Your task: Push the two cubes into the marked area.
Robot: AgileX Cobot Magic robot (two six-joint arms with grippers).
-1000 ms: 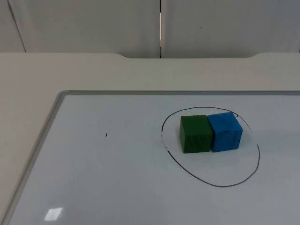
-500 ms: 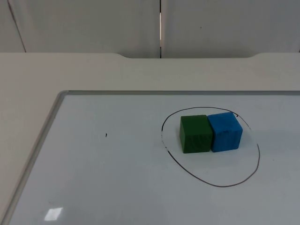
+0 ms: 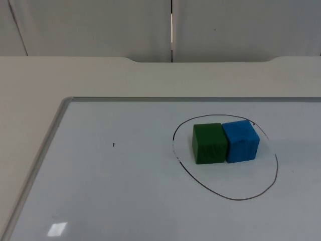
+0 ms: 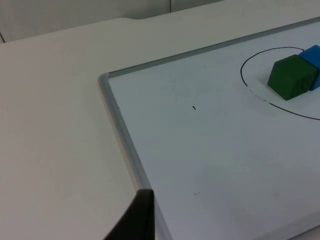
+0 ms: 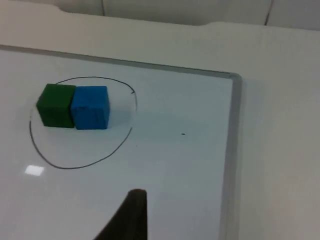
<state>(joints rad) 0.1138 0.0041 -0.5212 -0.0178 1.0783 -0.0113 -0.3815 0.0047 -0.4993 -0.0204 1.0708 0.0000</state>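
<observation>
No change from the earlier frames: cubes and line sit as before. Count: one green foam cube and one blue foam cube, touching side by side, both inside the hand-drawn black oval on the metal-framed whiteboard, which lies on the white desk. Left gripper hangs over the board's frame, right gripper over the board; cannot tell how the jaws stand on either.

wall: grey partition | table: white top | surface: framed whiteboard, glare patch
</observation>
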